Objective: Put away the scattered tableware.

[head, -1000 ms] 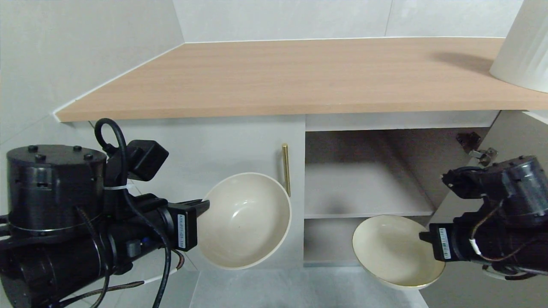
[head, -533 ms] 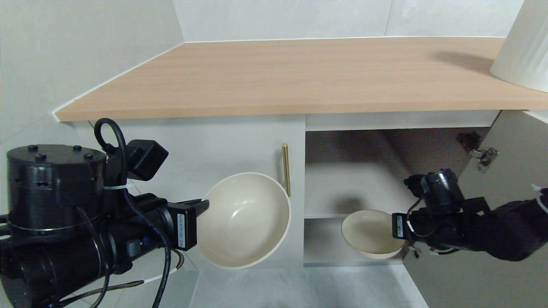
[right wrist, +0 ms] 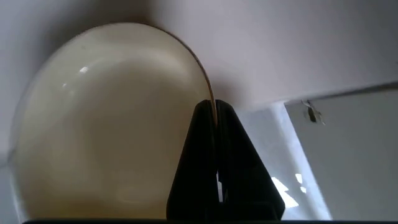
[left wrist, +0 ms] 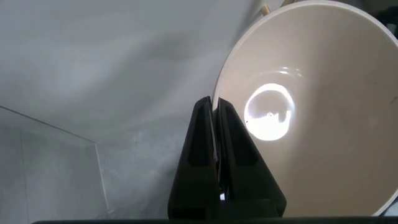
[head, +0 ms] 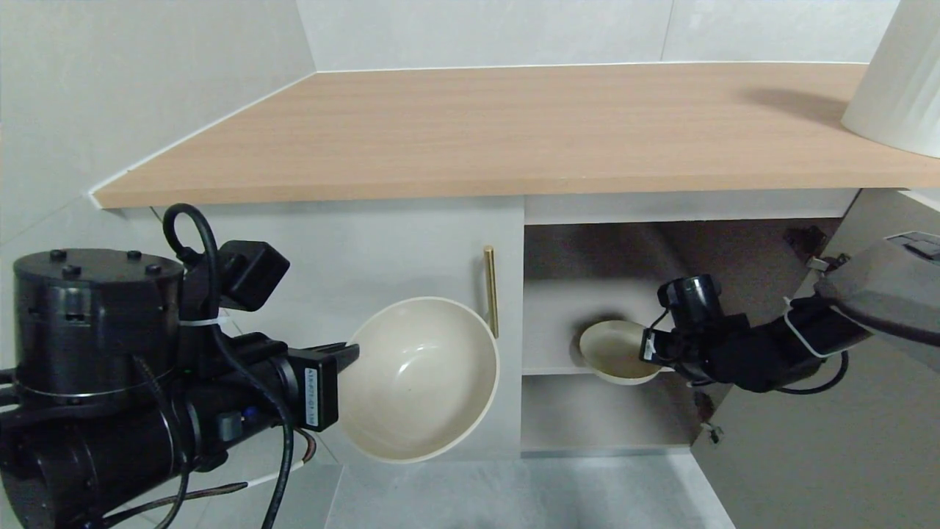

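Note:
My left gripper (head: pixel 349 355) is shut on the rim of a large cream bowl (head: pixel 418 378), held tilted in the air in front of the closed left cabinet door. In the left wrist view its fingers (left wrist: pixel 202 134) pinch that bowl's (left wrist: pixel 311 112) edge. My right gripper (head: pixel 650 347) is shut on the rim of a smaller cream bowl (head: pixel 613 351). That bowl sits at the front edge of the middle shelf (head: pixel 558 323) inside the open cabinet. The right wrist view shows its fingers (right wrist: pixel 205 134) clamped on the small bowl's (right wrist: pixel 106 118) rim.
A wooden countertop (head: pixel 499 132) runs above the cabinet, with a white ribbed container (head: pixel 896 81) at its far right. A brass handle (head: pixel 490 290) is on the closed left door. The open right door (head: pixel 830 441) stands beside my right arm. A lower shelf (head: pixel 587 415) lies below.
My right arm has carried the small bowl from in front of the cabinet, down and inward, onto the middle shelf's front edge. The left arm and its bowl have stayed put.

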